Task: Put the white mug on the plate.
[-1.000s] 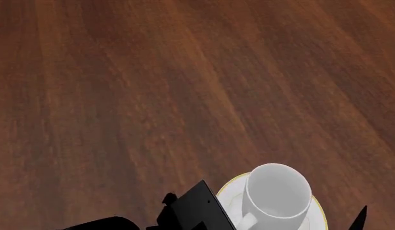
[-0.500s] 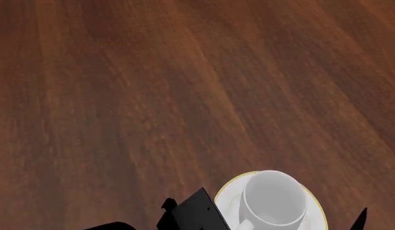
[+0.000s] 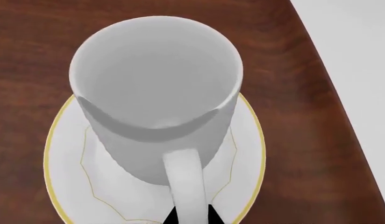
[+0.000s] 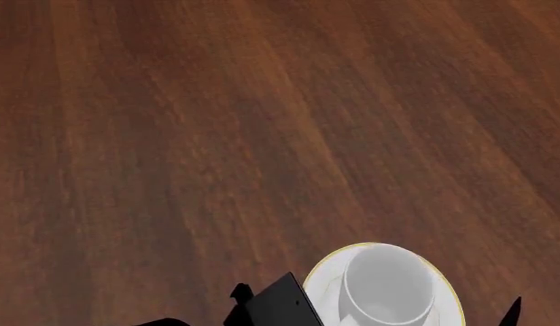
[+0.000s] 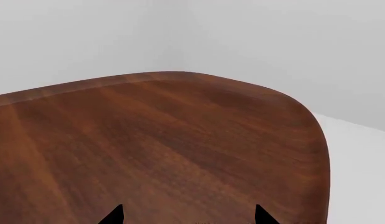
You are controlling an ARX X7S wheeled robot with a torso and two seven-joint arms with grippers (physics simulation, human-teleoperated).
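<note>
White mug (image 3: 156, 93): upright on plate (image 3: 65, 154), wooden surface (image 4: 217, 136). Left hand (image 3: 191, 215) grasping its handle; right hand (image 5: 187, 215) released.

Glossy white mug (image 3: 156, 93), white plate (image 3: 67, 186) with thin gold rim, possibly faint gold inner line, reddish-brown woodgrain table (image 4: 217, 136)

Left claw (image 3: 188, 215) and plate (image 3: 61, 140) cut off.
</note>
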